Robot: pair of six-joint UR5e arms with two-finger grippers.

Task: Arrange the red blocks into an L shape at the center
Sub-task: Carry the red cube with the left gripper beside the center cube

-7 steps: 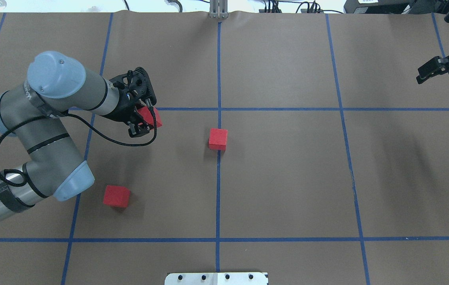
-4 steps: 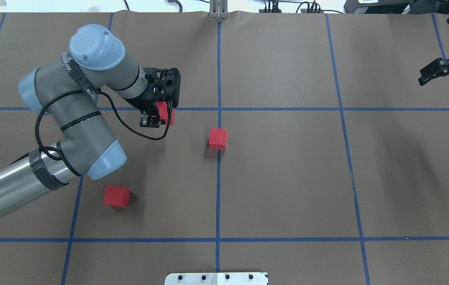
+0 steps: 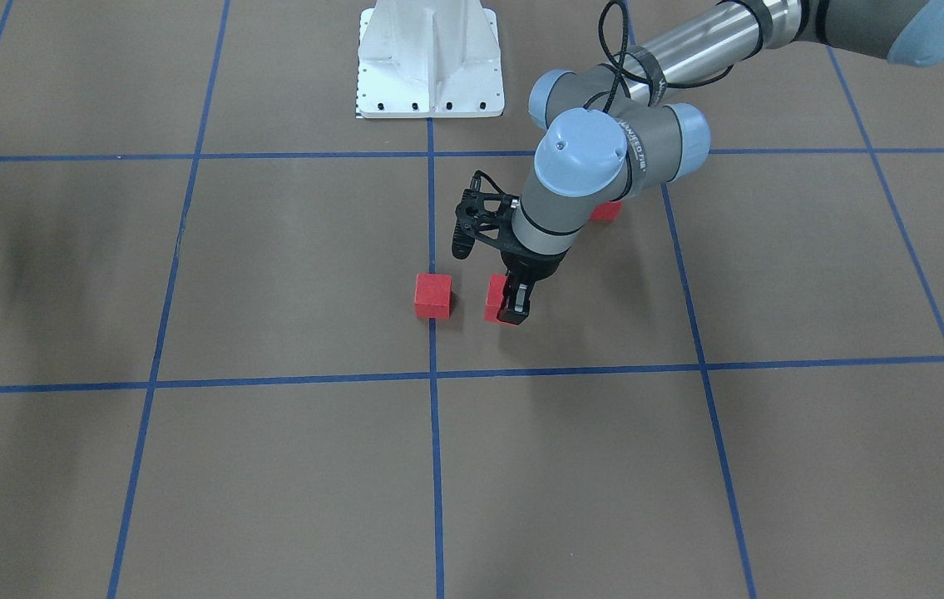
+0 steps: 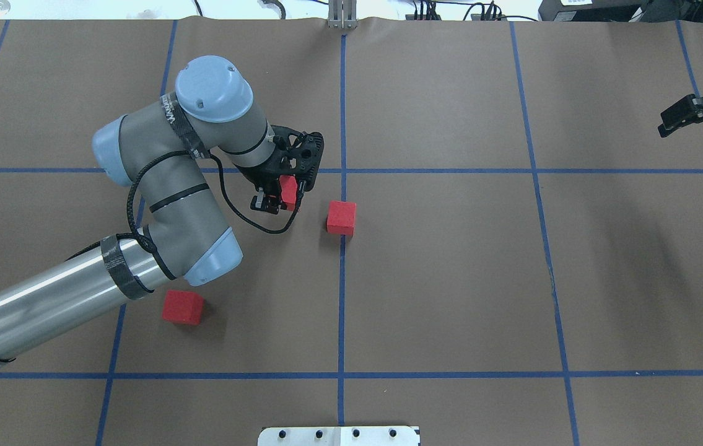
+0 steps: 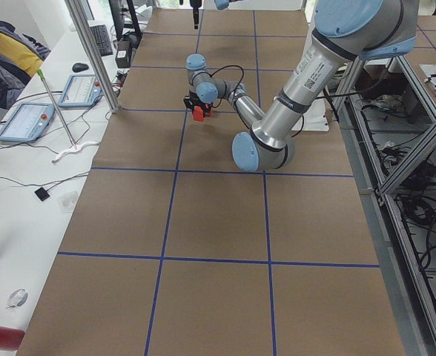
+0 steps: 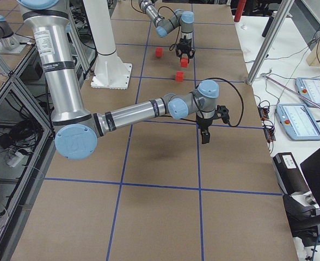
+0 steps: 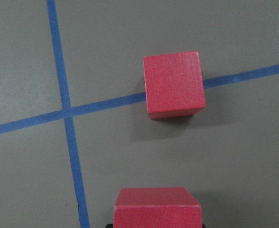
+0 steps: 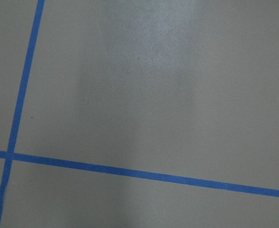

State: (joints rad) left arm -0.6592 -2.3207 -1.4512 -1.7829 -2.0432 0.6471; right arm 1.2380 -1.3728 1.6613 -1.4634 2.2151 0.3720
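My left gripper is shut on a red block and holds it just left of the middle vertical tape line. The held block shows at the bottom of the left wrist view. A second red block sits on that tape line, a short gap from the held one, and shows in the left wrist view. The third red block lies on the floor near my left arm's elbow. My right gripper hangs at the far right, empty, its fingers open.
The white robot base stands at the near middle edge. In the front-facing view the third block is partly hidden behind my left arm. An operator and tablets are beyond the far edge.
My left arm has swung right with the red block, from the left square to close beside the block on the center line. The right gripper has drifted slightly right.
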